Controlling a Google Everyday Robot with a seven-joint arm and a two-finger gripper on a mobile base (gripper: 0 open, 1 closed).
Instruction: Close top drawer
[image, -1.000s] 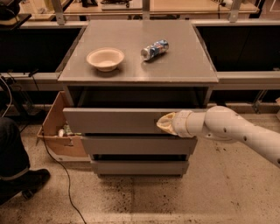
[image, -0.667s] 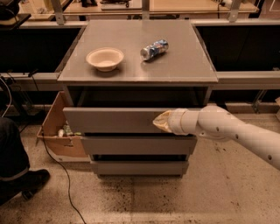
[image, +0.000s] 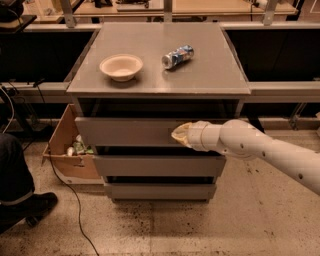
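The top drawer is the uppermost of three grey drawers in a grey cabinet. Its plain flat front stands a little out from the cabinet, with a dark gap above it. My gripper is at the end of the white arm that comes in from the right. Its tip rests against the right half of the drawer's front panel. The two lower drawers sit below it.
On the cabinet top lie a beige bowl and a tipped-over can. An open cardboard box with rubbish stands on the floor to the left. A person's leg and shoe and a cable are at the lower left. Workbenches line the back.
My arm and gripper have moved left along the drawer front. The drawer front looks slightly further in.
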